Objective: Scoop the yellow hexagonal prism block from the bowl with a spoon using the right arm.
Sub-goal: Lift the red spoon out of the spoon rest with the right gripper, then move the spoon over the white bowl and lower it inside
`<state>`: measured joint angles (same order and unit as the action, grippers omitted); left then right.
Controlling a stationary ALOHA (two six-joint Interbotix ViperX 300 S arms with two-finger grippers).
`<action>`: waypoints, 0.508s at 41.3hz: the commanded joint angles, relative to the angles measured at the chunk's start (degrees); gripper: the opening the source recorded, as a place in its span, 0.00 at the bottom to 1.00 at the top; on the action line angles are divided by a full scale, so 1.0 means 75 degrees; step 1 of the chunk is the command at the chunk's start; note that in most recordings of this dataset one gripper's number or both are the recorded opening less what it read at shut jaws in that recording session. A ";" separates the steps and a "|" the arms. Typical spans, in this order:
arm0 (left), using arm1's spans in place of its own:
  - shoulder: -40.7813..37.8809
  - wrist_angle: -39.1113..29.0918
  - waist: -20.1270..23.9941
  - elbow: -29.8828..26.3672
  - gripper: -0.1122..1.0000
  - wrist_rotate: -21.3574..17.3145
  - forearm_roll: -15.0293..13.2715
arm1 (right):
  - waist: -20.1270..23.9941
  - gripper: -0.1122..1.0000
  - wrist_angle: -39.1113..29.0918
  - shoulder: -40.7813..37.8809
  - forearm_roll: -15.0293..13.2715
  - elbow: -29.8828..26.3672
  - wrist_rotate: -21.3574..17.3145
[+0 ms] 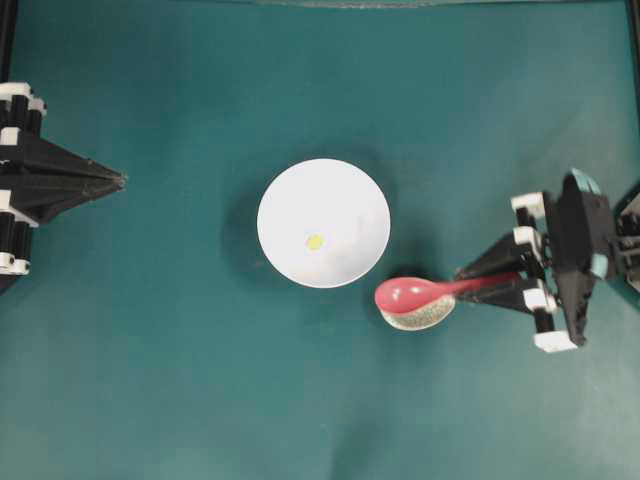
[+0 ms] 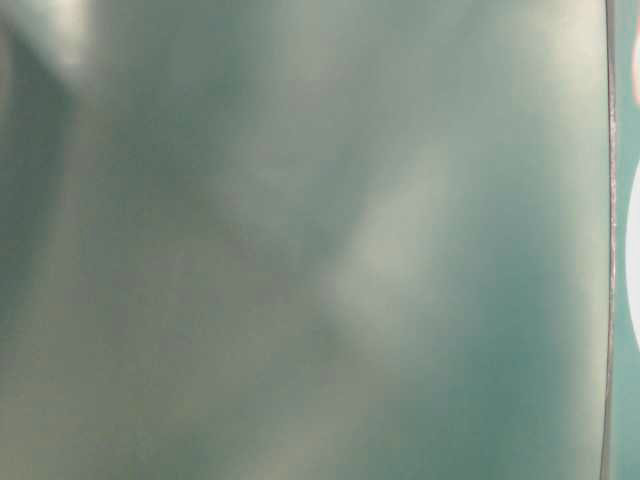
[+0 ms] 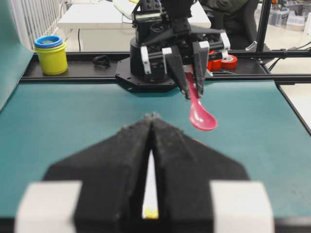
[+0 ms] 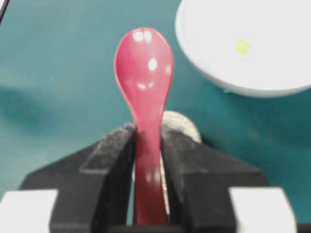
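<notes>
1. The yellow block (image 1: 314,241) lay on the floor of the white bowl (image 1: 350,190), near the middle of the bench (image 1: 180,380), untouched by anything.
2. The spoon (image 1: 415,293) was already picked up: the right pincer (image 4: 148,145) was clamped on its handle, with the scoop pointing out ahead of the jaws. In the left wrist view the spoon hung clear above the bench.
3. In the overhead view the scoop sat just outside the bowl's rim, on the side facing the right arm (image 1: 575,255), over a small speckled dish (image 1: 420,318) that peeked out beneath it.
4. Judging from that, the grasp was done and the scooping itself was all still to come: the scoop had yet to go over the rim, get under the block and lift it out.
5. The left pincer (image 1: 118,181) rested at the left edge of the bench, jaws together and holding nothing.
6. No brand, label or readable writing showed on any of these things; the table-level view was a blur.
</notes>
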<state>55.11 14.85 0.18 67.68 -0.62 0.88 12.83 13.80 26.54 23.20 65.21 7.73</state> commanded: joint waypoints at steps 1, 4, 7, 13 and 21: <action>-0.0070 -0.0012 0.0000 -0.0094 0.10 -0.0012 0.0023 | -0.0375 0.32 -0.0750 0.0094 -0.0023 -0.0516 0.0012; -0.0070 -0.0082 0.0012 -0.0105 0.10 -0.0012 0.0023 | -0.0703 0.32 -0.1453 0.0059 -0.0023 -0.0867 0.0012; -0.0059 -0.0176 0.0012 -0.0105 0.10 0.0000 0.0023 | -0.0938 0.32 -0.2016 0.0023 -0.0023 -0.1172 0.0012; -0.0070 -0.0246 0.0012 -0.0105 0.10 0.0047 0.0023 | -0.1383 0.32 -0.3023 -0.0070 -0.0023 -0.1793 0.0000; -0.0070 -0.0387 0.0000 -0.0105 0.10 0.0082 0.0023 | -0.1840 0.32 -0.3938 -0.0375 -0.0023 -0.2555 -0.0023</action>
<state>55.02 11.87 0.18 67.68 -0.09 0.88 0.00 -13.89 23.99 23.03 49.13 7.65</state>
